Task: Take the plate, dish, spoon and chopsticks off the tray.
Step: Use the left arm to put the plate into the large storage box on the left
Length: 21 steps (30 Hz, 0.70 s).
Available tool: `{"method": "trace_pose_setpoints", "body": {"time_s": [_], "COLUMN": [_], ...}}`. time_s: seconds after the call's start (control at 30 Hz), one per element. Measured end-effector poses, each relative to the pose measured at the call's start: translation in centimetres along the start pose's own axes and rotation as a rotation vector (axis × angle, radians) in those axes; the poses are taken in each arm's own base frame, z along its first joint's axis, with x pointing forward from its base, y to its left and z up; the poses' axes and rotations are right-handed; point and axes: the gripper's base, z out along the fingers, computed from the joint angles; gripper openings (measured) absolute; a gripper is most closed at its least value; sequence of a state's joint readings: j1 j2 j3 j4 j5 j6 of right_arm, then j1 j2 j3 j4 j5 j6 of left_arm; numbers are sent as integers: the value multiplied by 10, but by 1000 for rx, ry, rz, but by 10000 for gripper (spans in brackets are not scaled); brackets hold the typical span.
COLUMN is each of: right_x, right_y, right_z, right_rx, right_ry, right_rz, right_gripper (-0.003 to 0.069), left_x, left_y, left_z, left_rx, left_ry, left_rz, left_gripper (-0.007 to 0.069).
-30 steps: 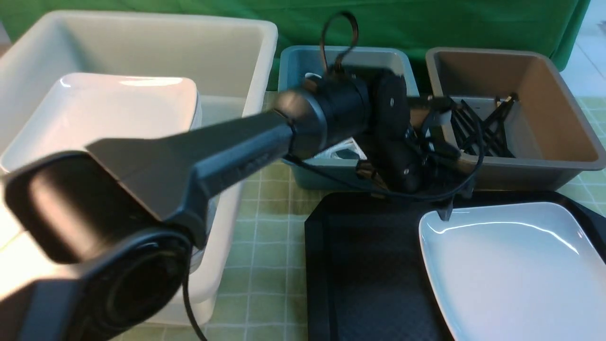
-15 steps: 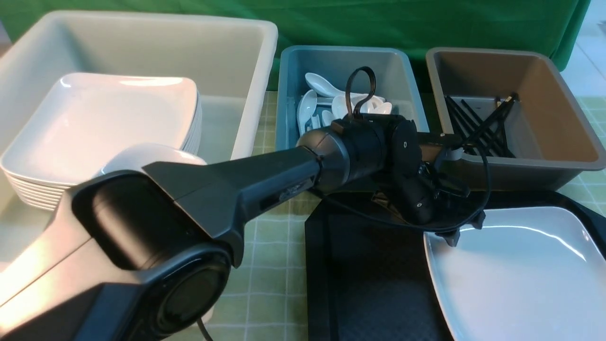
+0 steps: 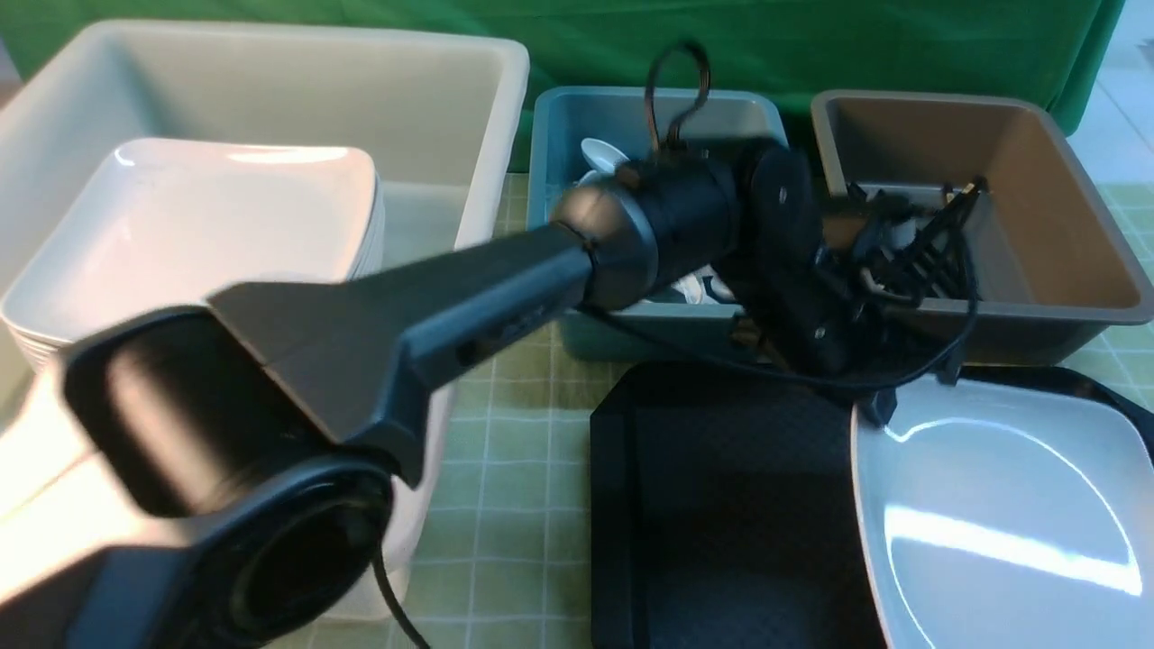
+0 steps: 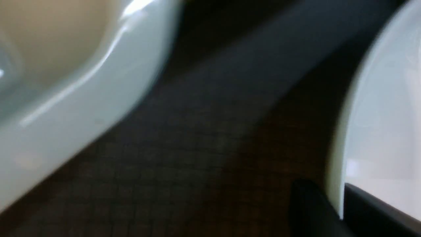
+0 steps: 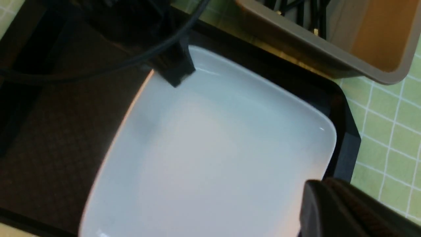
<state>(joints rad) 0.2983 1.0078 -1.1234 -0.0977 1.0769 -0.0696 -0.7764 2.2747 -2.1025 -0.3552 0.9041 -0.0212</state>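
The white plate (image 3: pixel 1001 514) lies on the right half of the black tray (image 3: pixel 721 505), tilted, its far left corner raised. My left gripper (image 3: pixel 879 410) is shut on that corner's rim (image 4: pixel 335 184), one finger under it and one on top. In the right wrist view my right gripper (image 5: pixel 315 197) is shut and empty, by the plate's (image 5: pixel 213 148) opposite edge. White spoons (image 3: pixel 599 153) lie in the blue bin behind my left arm. Black chopsticks (image 3: pixel 911 261) lie in the brown tub. The dish is out of view.
A big white bin (image 3: pixel 433 108) at the left holds a stack of square plates (image 3: pixel 207 225). The blue bin (image 3: pixel 559 180) and the brown tub (image 3: pixel 1037 207) stand just behind the tray. My left arm crosses the view from near left to the middle.
My left gripper has shut on the plate's rim. The arm has moved since half a second ago, and the plate's left corner has come up, tilting the plate.
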Motion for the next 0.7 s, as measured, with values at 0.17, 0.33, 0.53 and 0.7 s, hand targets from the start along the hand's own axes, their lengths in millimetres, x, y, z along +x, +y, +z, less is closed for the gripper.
{"method": "trace_pose_setpoints", "body": {"time_s": [0.17,0.33,0.53,0.7], "right_x": [-5,-20,-47,-85], "right_y": [-1,-2,8,26], "right_z": [-5,-25,-63,-69], "right_rx": [3,-14,-167,-394], "right_ry": [-35,-121,-289,-380], "right_rz": [2,20,-12,-72], "right_gripper": [3,3,3,3], "left_x": [-9,-13,-30,-24], "left_y": [-15,-22,-16,34], "left_z": [-61,-104,-216,-340], "left_rx": [-55,-109,-182,-269], "left_ry": [-30,-70,-292,-548], "left_rz": [117,189,179,18], "left_gripper": [0,-1,0,0]}}
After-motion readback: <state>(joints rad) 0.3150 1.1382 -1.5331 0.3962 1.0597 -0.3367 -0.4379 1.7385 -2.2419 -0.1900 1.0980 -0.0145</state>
